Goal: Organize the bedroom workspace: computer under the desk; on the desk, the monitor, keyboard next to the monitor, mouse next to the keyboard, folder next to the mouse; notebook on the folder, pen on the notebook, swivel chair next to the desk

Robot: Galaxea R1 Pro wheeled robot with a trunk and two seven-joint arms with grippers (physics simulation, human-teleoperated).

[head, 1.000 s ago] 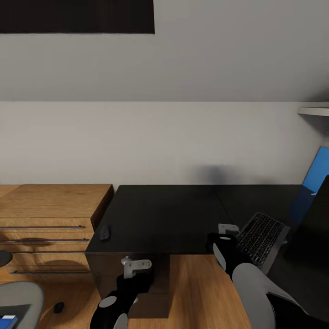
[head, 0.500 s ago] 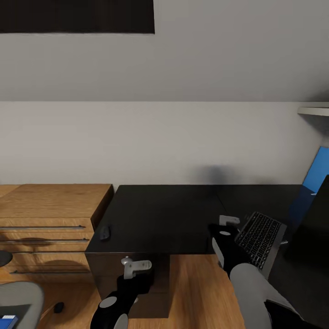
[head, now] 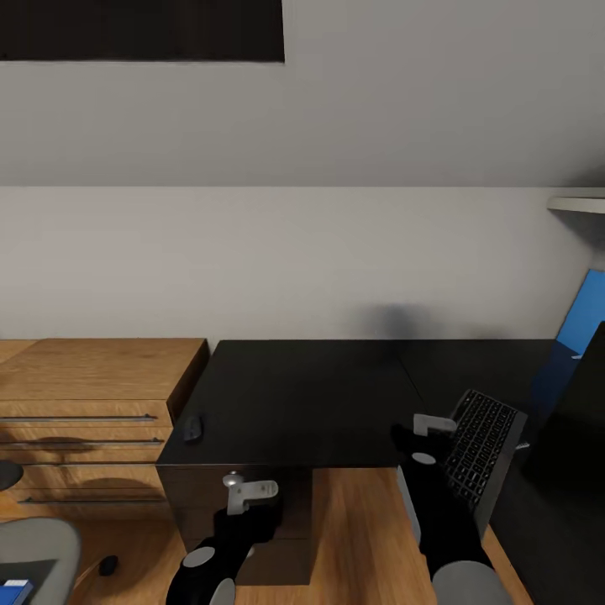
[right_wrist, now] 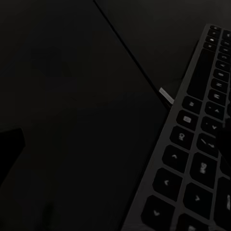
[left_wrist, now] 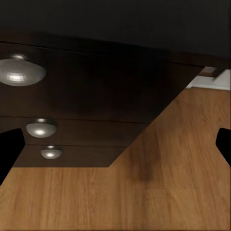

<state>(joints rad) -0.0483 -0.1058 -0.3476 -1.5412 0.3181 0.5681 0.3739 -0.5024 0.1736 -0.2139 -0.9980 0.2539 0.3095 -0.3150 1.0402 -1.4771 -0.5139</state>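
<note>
Under the grey sloped wall, the black desk (head: 319,395) already carries the mouse (head: 192,429) at its left edge. Our right gripper (head: 430,427) is open at the keyboard's edge just beside the monitor (head: 580,420); our left gripper (head: 244,491) hangs open below. The folder (head: 13,591) awaits.

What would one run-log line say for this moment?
right gripper: at keyboard edge, open | keyboard: on desk, beside monitor | mouse: desk's far-left edge | left gripper: open, idle
</note>
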